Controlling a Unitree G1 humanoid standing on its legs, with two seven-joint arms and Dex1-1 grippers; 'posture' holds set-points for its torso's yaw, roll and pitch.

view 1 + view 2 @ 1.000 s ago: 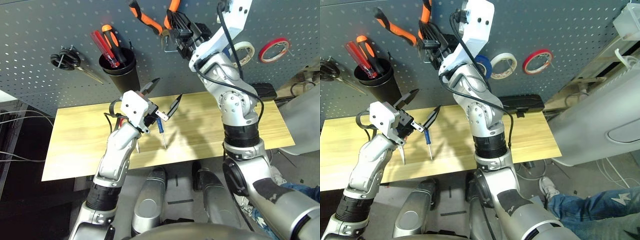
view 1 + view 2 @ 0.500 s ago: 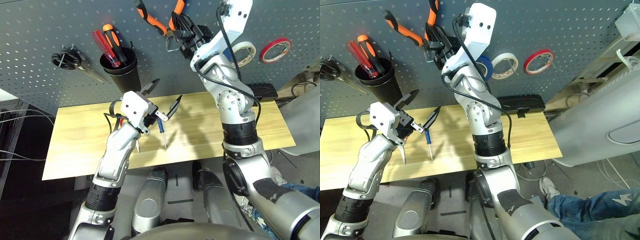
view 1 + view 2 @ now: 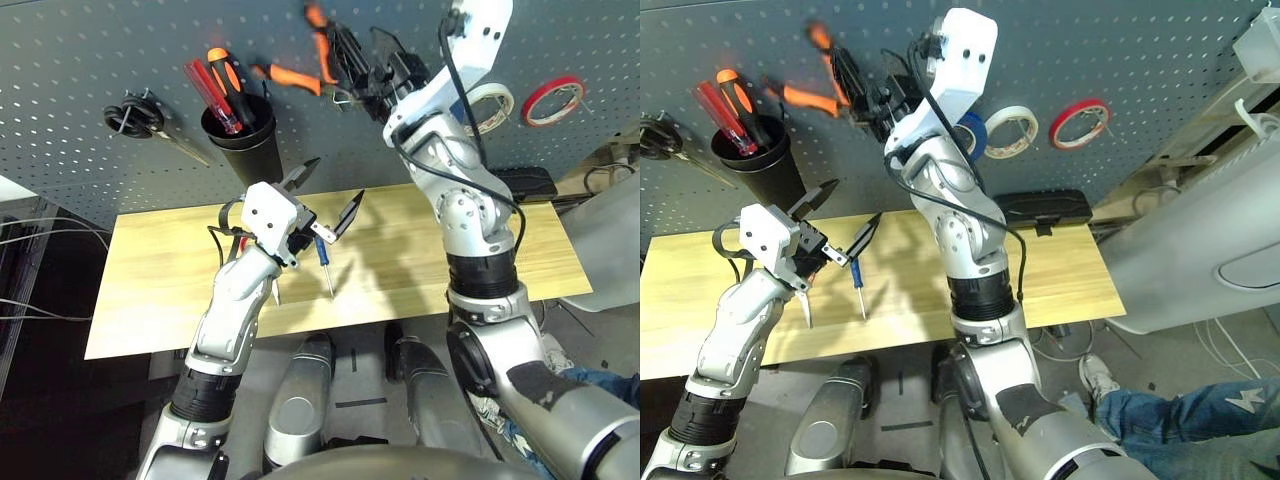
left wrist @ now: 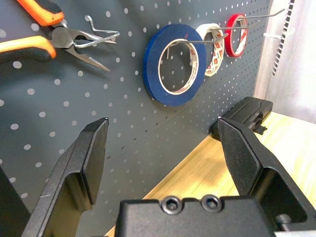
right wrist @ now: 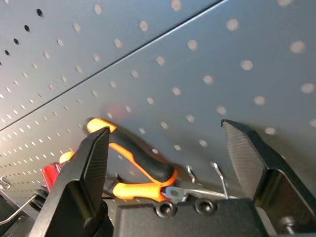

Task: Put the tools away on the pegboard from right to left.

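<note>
The orange-and-black-handled pliers [image 3: 288,76] hang by their jaws from a wire hook [image 4: 101,35] on the dark grey pegboard [image 3: 90,50], handles swung out to the left and blurred. My right gripper [image 3: 347,62] is open just in front of them, touching nothing; the pliers [image 5: 143,160] lie beyond its spread fingers. The blue tape roll [image 4: 175,64] hangs to the right of the pliers. My left gripper [image 3: 336,180] hovers open and empty over the table. The blue-handled screwdriver [image 3: 323,265] lies on the table beneath it. The red-handled scissors [image 3: 241,245] are mostly hidden behind my left forearm.
A black cup [image 3: 240,145] with red and orange screwdrivers and black-handled scissors [image 3: 135,115] hang at the board's left. White tape [image 3: 493,105] and red tape [image 3: 553,100] hang at the right. A black case [image 3: 525,181] sits at the table's back right. A person's leg [image 3: 1180,410] is nearby.
The pliers' handles pointed up in my right gripper; now they have swung down to the left on the hook, and the right gripper has let go. The left arm is still.
</note>
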